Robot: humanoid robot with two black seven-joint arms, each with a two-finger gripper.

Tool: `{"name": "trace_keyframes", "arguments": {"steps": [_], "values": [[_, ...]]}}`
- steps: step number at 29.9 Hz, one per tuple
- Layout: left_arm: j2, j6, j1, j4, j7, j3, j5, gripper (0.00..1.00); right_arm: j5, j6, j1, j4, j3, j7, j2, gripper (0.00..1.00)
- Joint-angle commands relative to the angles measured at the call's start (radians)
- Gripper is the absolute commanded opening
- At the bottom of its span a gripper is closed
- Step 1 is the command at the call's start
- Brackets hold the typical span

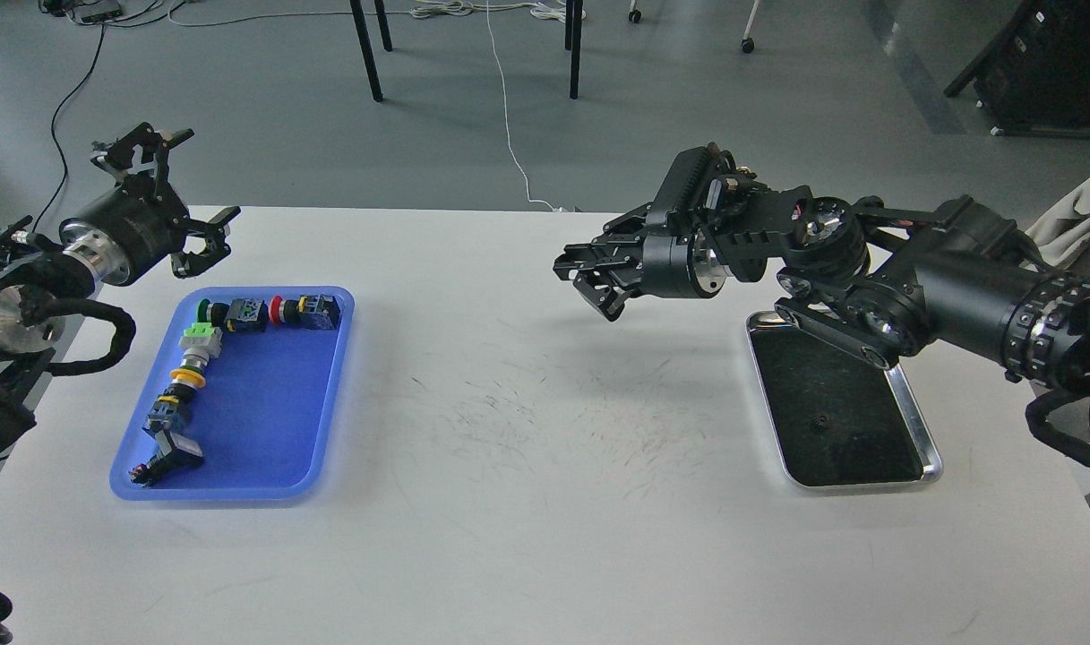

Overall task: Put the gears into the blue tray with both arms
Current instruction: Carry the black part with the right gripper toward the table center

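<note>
The blue tray (267, 439) lies on the left of the white table, with a row of colourful push-button switch parts (206, 345) along its back and left sides. One tiny black gear (818, 419) rests on the dark inside of the silver tray (930, 457) at the right. My left gripper (209, 176) hangs above the table's back left corner, just behind the blue tray, its fingers spread wide and empty. My right gripper (585, 287) hovers above the table's middle right, left of the silver tray, pointing left. Its dark fingers lie close together, and I cannot tell whether anything is between them.
The white table (527, 502) carries faint scuff marks in its middle. My right arm's thick links (956, 296) pass over the back of the silver tray. Chair legs (370, 54) and cables (509, 116) are on the grey floor behind the table.
</note>
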State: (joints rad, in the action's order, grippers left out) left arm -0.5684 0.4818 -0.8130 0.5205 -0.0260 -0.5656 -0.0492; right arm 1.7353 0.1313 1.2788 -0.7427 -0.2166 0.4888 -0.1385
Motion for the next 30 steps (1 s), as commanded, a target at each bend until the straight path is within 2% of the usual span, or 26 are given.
{"name": "trace_keyframes", "arguments": {"steps": [1, 8, 19, 30], "values": [[-0.007, 0.000, 0.000, 0.001, 0.000, 0.000, 0.000, 0.98, 0.001, 0.062, -0.013, -0.011, -0.004, 0.000, 0.046, 0.01], [-0.019, -0.002, 0.000, 0.001, 0.000, 0.000, 0.000, 0.98, 0.006, 0.143, -0.041, -0.014, -0.044, 0.000, 0.137, 0.01], [-0.048, 0.007, 0.002, 0.003, 0.000, 0.000, 0.002, 0.98, 0.016, 0.217, -0.168, 0.049, -0.070, 0.000, 0.139, 0.01], [-0.071, 0.007, 0.002, 0.004, 0.000, 0.000, 0.000, 0.98, 0.018, 0.251, -0.219, 0.065, -0.099, 0.000, 0.139, 0.01]]}}
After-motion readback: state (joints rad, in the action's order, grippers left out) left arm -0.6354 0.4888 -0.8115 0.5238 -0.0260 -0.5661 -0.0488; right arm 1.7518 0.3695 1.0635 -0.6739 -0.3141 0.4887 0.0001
